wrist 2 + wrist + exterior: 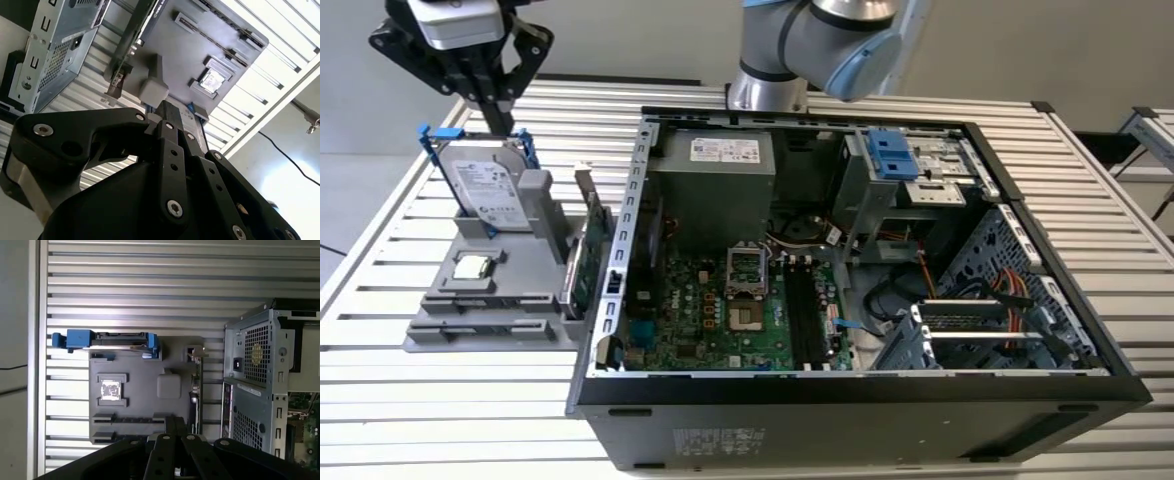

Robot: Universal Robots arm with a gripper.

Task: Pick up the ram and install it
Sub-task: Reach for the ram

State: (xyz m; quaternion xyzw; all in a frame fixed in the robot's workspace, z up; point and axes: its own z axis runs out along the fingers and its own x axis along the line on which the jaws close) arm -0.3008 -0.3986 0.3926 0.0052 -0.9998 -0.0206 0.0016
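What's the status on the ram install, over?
Black gripper hovering above grey parts holder with silver hard drive in blue frame. Slim ram stick: location unclear. Green expansion card between holder and open black computer case.

One open computer case (854,400) stands on one slatted table (1121,220). At about nine o'clock from the case in the exterior view sits one grey holder tray (440,335). It carries one hard drive (494,190) in a blue frame, one green expansion card (594,250) and one small square processor chip (474,266). Inside the case are one motherboard (707,320), one grey power supply (720,190) and one blue drive latch (891,155). One robot arm (827,30) bears one gripper (498,115), at about eleven o'clock from the case.
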